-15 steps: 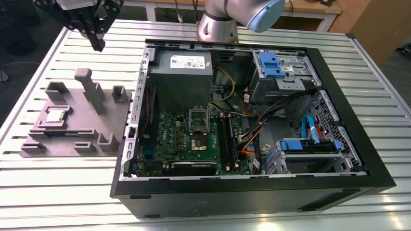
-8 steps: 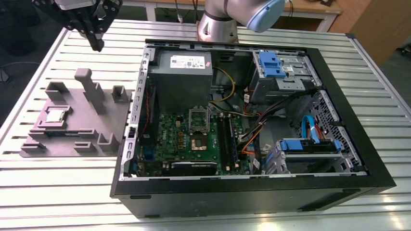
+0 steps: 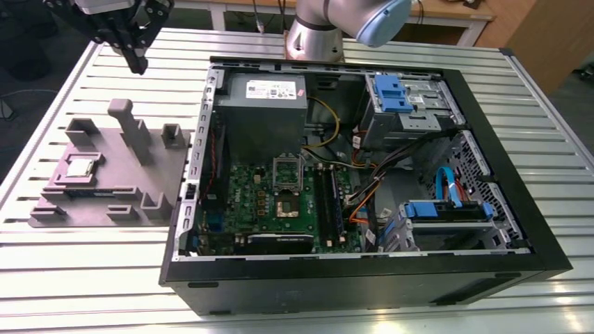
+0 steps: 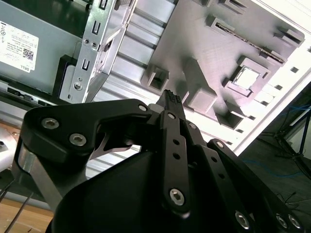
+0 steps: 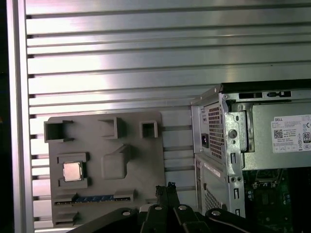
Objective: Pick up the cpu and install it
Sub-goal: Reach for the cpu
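The cpu (image 3: 79,167) (image 4: 247,77) (image 5: 72,171) is a small square silvery chip lying flat in a recess of the grey holder block (image 3: 121,191) (image 5: 141,165), on the table at the exterior view's left of the computer case. My gripper (image 3: 139,64) (image 4: 170,97) (image 5: 165,187) hangs high above the table, beyond the holder's far end and well away from the cpu. Its fingers are shut together and hold nothing. Inside the case, the green motherboard (image 3: 250,195) shows its cpu socket (image 3: 286,203) with the metal frame (image 3: 286,169) swung up.
The open black computer case (image 3: 371,278) fills the middle of the slatted metal table (image 3: 93,278). It holds a grey power supply box (image 3: 264,104), blue drive brackets (image 3: 394,94) and loose cables (image 3: 371,188). Upright posts (image 3: 125,125) rise from the holder block.
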Action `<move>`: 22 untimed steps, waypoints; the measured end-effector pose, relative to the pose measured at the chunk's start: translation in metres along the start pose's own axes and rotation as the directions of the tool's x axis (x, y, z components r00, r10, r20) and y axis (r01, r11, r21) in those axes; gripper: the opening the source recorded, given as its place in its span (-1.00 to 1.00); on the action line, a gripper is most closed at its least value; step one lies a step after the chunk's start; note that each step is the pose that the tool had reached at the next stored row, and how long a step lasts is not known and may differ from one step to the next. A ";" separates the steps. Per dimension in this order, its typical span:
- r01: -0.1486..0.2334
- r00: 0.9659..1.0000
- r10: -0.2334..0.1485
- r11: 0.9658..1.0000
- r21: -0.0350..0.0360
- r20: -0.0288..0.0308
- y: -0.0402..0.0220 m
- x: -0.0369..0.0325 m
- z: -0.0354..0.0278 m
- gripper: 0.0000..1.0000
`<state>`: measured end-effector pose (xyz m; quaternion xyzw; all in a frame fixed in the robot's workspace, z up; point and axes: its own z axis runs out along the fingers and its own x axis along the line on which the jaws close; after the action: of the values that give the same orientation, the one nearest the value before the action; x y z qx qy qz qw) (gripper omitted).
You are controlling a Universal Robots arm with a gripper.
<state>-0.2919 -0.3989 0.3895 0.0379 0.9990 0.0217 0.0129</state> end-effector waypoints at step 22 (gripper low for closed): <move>0.000 1.000 0.000 1.000 0.000 0.000 -0.0009 0.0124 -0.0002 -0.80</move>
<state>-0.3043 -0.3989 0.3893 0.0379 0.9990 0.0217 0.0129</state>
